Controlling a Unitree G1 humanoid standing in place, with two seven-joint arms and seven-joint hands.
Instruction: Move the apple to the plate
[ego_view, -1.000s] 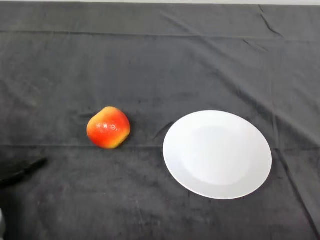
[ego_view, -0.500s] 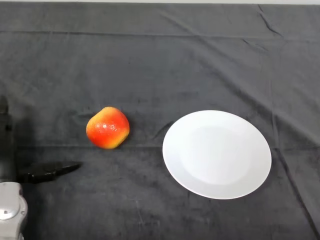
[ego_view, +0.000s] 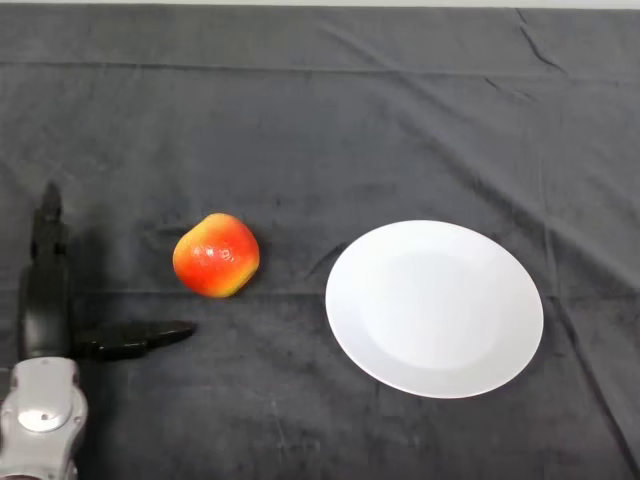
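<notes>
My robot hand (ego_view: 48, 320) sits at the lower left of the head view, spread wide with nothing in it: the fingers (ego_view: 44, 262) point straight up the surface and the thumb (ego_view: 135, 338) juts out to the right, toward the plate side. The apple (ego_view: 216, 255) rests on the dark cloth (ego_view: 330, 120), near my thumb tip but apart from it, up and to the right. The white plate (ego_view: 434, 308) lies further right, just beside the apple with a strip of cloth between them, and nothing is on it.

The step in hand, as I judge it, is the reach for the apple. To do it well I want to bring the hand up and right so the apple lands in the gap between thumb and fingers, not bumped by either. The apple looks round and smooth, so a glancing touch would likely roll it, perhaps toward the plate rim. I should keep the hand spread until the apple is well inside, then close evenly from both sides around its widest part. Gripping too high could let it slip out.
</notes>
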